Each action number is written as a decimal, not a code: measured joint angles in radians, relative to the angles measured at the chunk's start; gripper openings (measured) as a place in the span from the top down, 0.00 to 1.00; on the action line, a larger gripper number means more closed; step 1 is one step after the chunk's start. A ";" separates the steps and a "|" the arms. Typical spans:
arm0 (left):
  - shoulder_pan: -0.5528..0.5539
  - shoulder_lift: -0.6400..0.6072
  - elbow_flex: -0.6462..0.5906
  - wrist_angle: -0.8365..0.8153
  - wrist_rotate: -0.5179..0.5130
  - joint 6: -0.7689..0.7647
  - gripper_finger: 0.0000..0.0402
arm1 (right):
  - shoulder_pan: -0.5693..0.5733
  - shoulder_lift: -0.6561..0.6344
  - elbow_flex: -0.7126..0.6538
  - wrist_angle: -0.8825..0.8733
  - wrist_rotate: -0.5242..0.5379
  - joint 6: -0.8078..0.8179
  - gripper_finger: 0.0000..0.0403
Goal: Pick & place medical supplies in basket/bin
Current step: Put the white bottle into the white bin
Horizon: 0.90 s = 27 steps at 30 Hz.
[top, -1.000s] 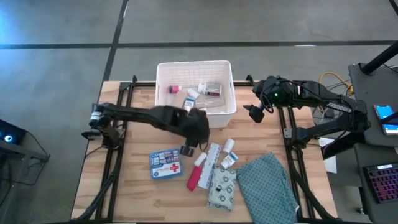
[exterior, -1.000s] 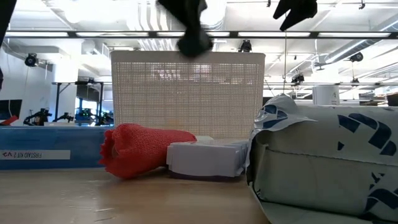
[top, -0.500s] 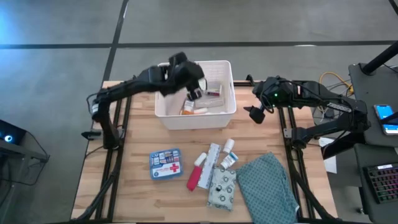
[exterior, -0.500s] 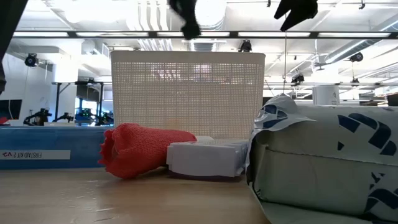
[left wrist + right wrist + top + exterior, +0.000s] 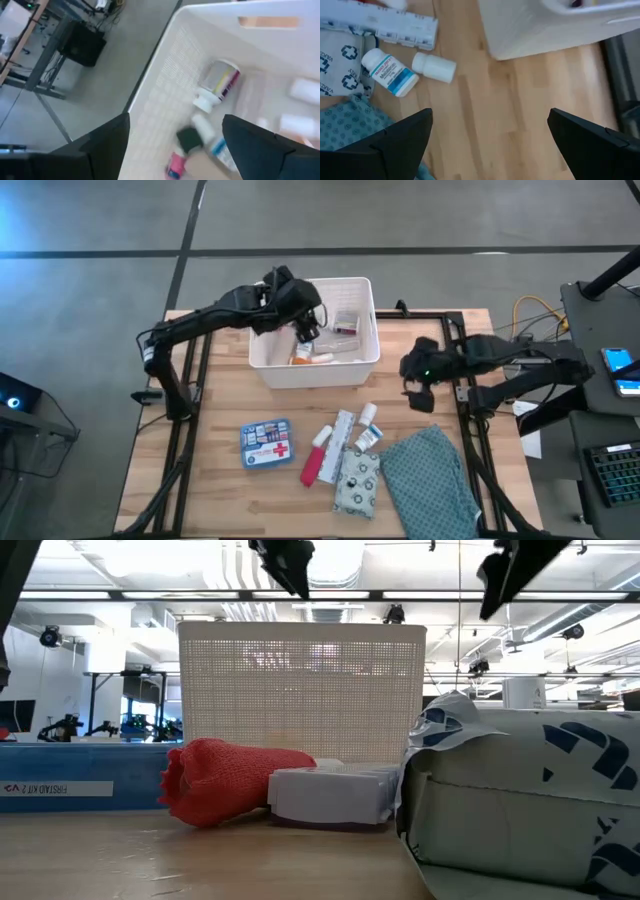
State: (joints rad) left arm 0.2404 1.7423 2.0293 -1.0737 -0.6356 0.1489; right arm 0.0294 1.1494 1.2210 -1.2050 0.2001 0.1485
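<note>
One camera looks straight down, one level across the desk (image 5: 210, 470); both share the basket (image 5: 360, 365), which the wrist cameras near.

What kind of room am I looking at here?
Probably a robotics lab or workshop: a wooden table between two arm stands, open ceiling pipes overhead, and other workbenches with equipment in the background.

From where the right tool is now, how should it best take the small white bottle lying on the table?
Probably from above, across the body of the small white bottle. It lies on its side, but its ends face the fingers of the right tool, open nearby, so the tool must turn first.
</note>
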 joint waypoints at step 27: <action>-0.445 -0.334 -0.328 -0.188 0.006 -0.788 0.27 | 0.045 0.503 -0.237 0.458 -0.104 -0.723 0.05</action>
State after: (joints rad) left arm -0.2048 1.4078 1.7013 -1.2615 -0.6299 -0.6392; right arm 0.0746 1.6523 0.9835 -0.7467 0.0962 -0.5745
